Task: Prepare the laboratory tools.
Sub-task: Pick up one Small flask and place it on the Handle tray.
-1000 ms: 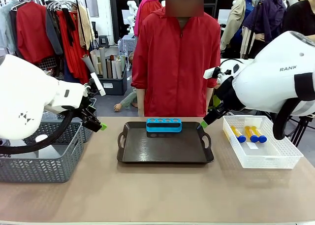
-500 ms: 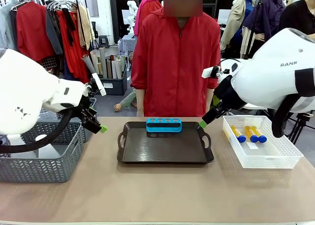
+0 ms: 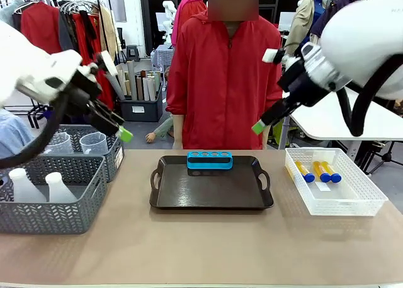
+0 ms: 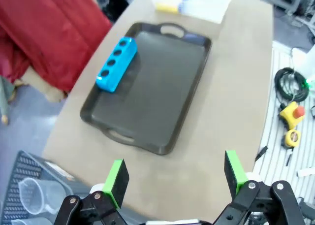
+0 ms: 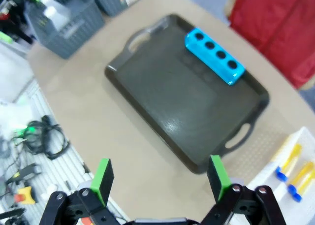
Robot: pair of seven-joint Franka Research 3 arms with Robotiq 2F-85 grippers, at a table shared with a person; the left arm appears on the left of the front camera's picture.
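Front view: both arms are up off the table. I see the left gripper (image 3: 123, 132) hanging above the grey baskets (image 3: 56, 217). The right gripper (image 3: 259, 125) is high in front of the person (image 3: 223, 80), over the gap between the tray (image 3: 211, 205) and the white mesh bin (image 3: 345, 204). I can't judge the jaw gap on either one from this angle.

The wrist views settle it. Left wrist view has both green pads (image 4: 116, 177) wide apart with nothing between them, looking down on the tray from off its short end. Right wrist view is the same: jaws spread, empty, tray below.

Task items from the front:
- The blue tube rack (image 3: 210, 159) sits holes-up on the tray's far edge, on the person's side.
- Three orange tubes (image 3: 318, 171) with blue caps lie side by side at the far end of the mesh bin.
- Two white flasks (image 3: 24, 186) stand in the near basket.
- Clear beakers (image 3: 94, 143) are in the basket behind it.

Left wrist view adds the beakers from above in its bottom-left corner, plus cables (image 4: 289, 82) and a yellow button box (image 4: 291, 112) off the table edge. The tubes there are a blur at the top.

Right wrist view gets the tubes at bottom right, the flasks at top left, and more cabling below the table edge.
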